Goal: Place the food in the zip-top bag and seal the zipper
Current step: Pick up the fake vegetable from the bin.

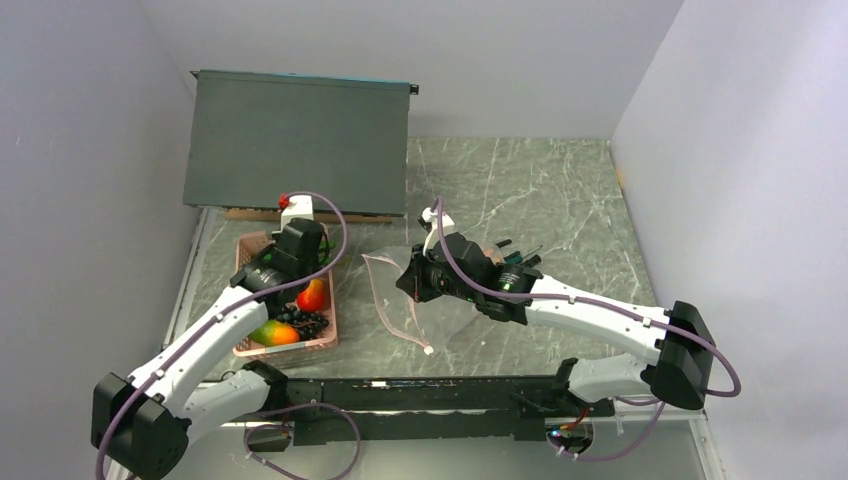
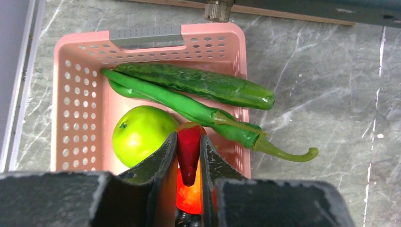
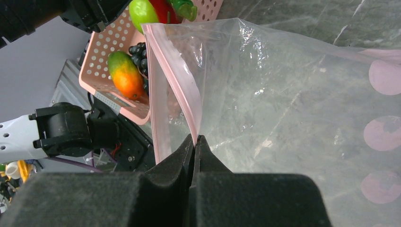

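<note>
Glossy red chili (image 2: 188, 153); crinkly clear zip-top bag (image 3: 283, 94)

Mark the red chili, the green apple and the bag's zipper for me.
red chili (image 2: 188, 150): left wrist view, middle of its red body.
green apple (image 2: 141, 135): left wrist view, centre of its visible skin.
zipper (image 3: 176, 82): right wrist view, midway along the pink strip.

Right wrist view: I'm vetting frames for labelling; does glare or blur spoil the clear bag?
Right wrist: zip-top bag sharp, a few white glints near its top; fingers up close soft. Left wrist: red chili crisp, evenly lit. Top external: bag faint, nearly see-through.
</note>
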Action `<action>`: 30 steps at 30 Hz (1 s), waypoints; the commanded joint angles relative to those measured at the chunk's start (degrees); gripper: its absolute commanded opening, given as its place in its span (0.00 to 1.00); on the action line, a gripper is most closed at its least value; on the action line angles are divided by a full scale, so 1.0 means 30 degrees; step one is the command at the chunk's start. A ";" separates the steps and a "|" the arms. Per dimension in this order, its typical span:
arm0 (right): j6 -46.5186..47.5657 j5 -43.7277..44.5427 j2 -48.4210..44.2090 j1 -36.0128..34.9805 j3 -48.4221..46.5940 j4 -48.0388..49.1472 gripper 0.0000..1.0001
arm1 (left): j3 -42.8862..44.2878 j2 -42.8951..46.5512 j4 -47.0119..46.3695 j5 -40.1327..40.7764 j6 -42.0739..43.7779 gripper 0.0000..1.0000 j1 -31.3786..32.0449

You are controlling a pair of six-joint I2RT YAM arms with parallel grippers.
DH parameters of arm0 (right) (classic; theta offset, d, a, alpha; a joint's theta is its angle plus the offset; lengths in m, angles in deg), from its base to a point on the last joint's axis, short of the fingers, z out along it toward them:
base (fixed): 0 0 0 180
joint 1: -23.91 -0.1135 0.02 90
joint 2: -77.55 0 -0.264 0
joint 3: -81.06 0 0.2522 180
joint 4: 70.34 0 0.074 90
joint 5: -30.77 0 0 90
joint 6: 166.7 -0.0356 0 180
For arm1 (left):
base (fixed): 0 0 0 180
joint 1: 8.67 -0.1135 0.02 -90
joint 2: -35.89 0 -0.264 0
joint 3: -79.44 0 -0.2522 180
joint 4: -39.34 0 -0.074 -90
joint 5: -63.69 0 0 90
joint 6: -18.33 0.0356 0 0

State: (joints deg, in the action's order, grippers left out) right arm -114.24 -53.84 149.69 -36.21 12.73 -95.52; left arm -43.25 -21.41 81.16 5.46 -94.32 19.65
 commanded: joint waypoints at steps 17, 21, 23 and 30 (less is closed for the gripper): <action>-0.0107 -0.0471 0.0642 0.0044 -0.1318 0.0276 0.00 | 0.4428 0.7391 0.3966 -0.1513 0.0690 0.00 -0.0062; -0.0338 -0.0886 0.0484 0.0038 -0.1424 0.0262 0.00 | 0.4687 0.9157 0.4428 -0.3484 -0.1121 0.00 -0.0058; -0.0620 -0.1140 0.0421 0.0049 -0.1449 0.0319 0.00 | 0.4595 1.0053 0.4370 -0.4620 -0.2108 0.00 -0.0053; -0.1463 -0.1297 0.0223 0.0045 -0.1557 0.0183 0.00 | 0.5409 1.1296 0.5082 -0.7914 -0.5562 0.00 -0.0059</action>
State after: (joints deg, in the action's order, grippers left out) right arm -116.51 -57.01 151.70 -36.17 10.74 -95.63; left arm -30.25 12.25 95.08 -10.21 -103.85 19.65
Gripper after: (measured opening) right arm 0.009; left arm 0.210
